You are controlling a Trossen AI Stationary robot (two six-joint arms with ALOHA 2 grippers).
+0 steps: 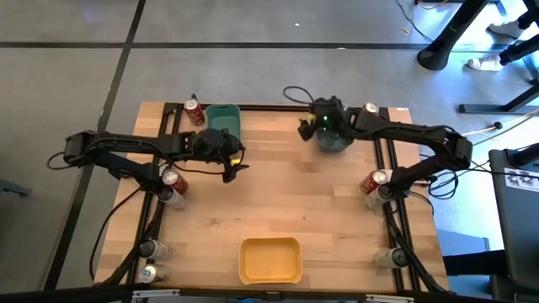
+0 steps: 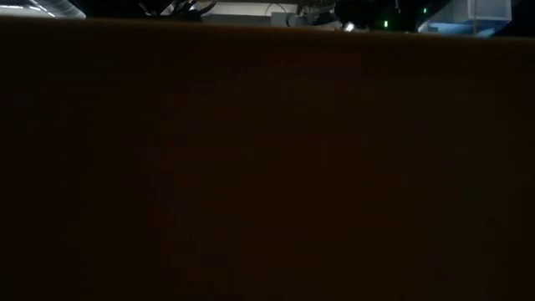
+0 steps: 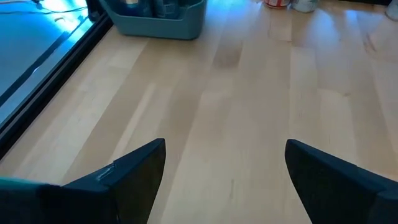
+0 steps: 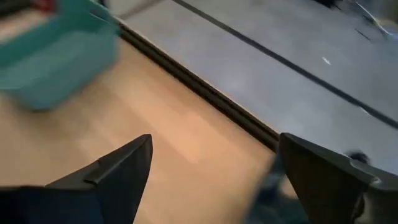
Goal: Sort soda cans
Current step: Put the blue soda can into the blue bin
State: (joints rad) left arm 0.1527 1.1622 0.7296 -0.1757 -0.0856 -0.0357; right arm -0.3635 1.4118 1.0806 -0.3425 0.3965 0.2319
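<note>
Table layout with my 2 arms reaching in from either side.

My left gripper (image 1: 232, 164) hangs over the table (image 1: 278, 202) just in front of the far bin (image 1: 225, 120), which sits at the far edge left of centre; 1 soda can (image 1: 194, 112) stands just left of that bin. My right gripper (image 1: 324, 124) is above a second bin (image 1: 334, 139) at the far edge right of centre, with another can (image 1: 370, 109) beside it to the right. A third bin (image 1: 270, 260) lies at the near edge, centre. 2 cans (image 1: 172, 187) stand at the left edge, 2 more (image 1: 152, 261) at the near-left corner, 2 (image 1: 375, 183) at the right edge, 1 (image 1: 385, 257) near-right.
</note>
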